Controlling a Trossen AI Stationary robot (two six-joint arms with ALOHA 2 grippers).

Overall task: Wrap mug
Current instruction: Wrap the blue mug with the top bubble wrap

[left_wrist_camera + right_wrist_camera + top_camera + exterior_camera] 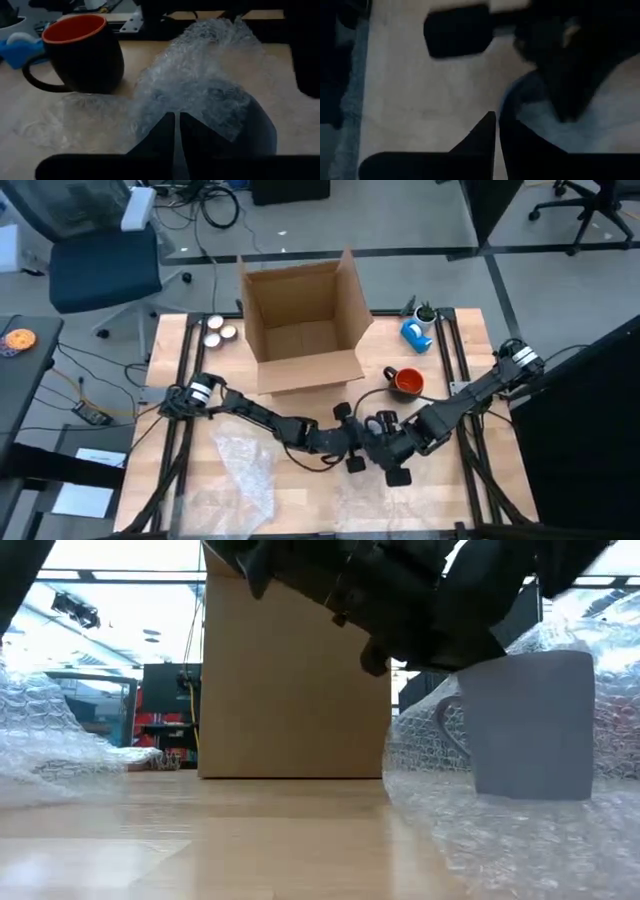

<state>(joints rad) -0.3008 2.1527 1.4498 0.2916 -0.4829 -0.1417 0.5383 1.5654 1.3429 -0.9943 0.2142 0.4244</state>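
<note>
Mid-wrap: the grey mug [530, 725] stands on bubble wrap [200, 90] in front of the box [300, 320] (black mug [405, 382] waits beside). Both pincers—left [350, 442], right [385, 450]—pinch wrap, fingers closed. Next, I judge—fold it over.

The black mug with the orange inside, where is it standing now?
In the high view the black mug stands on the table's right half, just right of the cardboard box and in front of a blue object, behind the two grippers meeting mid-table.
</note>
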